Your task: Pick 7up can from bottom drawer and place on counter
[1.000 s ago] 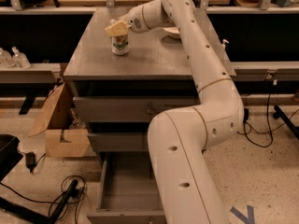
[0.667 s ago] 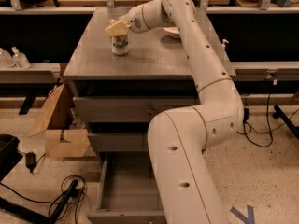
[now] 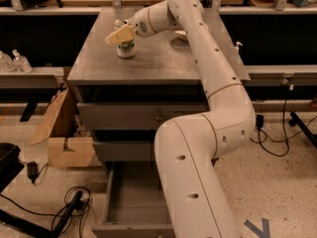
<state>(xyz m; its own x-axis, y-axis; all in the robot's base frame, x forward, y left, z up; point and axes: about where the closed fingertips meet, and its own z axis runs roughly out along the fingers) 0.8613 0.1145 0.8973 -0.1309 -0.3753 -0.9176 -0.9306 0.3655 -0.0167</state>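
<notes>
Pincer has opened since a second ago | pincer (image 3: 120,34) at top of 7up can (image 3: 126,49), clasp or release: release | can upright on counter (image 3: 163,58), far left | bottom drawer (image 3: 131,202) open | step: placing; next: lift clear without tipping.

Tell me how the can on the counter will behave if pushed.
The can stands upright on the counter, narrow-based, so a high push would probably tip it. Tipped, its round body would likely roll. The hand sits at its top.
</notes>
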